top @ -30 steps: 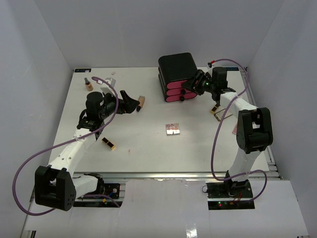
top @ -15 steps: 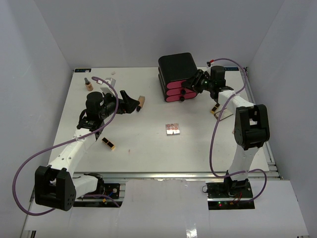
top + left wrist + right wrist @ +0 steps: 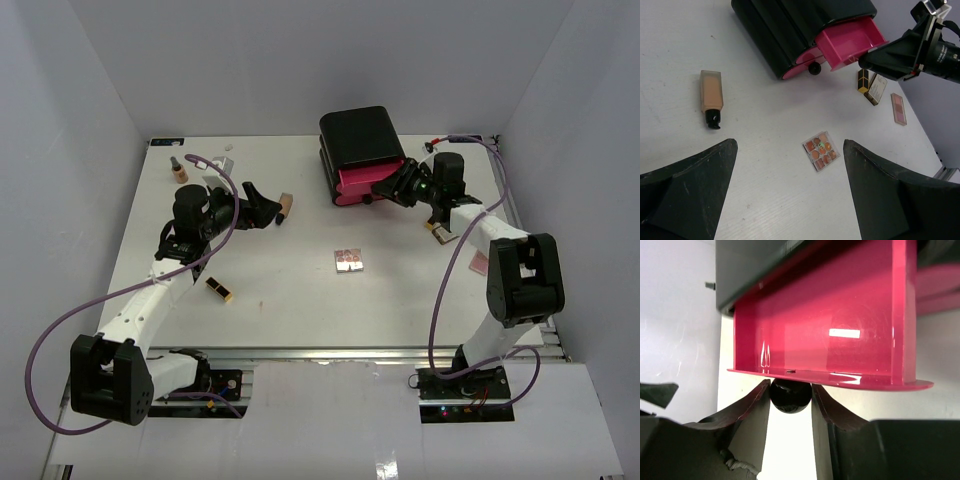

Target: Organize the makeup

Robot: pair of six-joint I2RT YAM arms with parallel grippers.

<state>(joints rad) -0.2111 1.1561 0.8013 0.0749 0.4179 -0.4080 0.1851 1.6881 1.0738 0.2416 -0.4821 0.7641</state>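
Pink drawer (image 3: pixel 358 181) farther out; palette (image 3: pixel 348 260) well apart from right claw (image 3: pixel 372 196)

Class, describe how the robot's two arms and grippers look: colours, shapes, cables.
The left arm and right arm share white links and bulky black joints. A purple cable loops along each. The left gripper and right gripper are black, with two wedge-shaped fingers.

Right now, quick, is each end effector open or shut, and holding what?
Left end effector: open, holding nothing.
Right end effector: shut on the round black knob of the glossy pink plastic top drawer.
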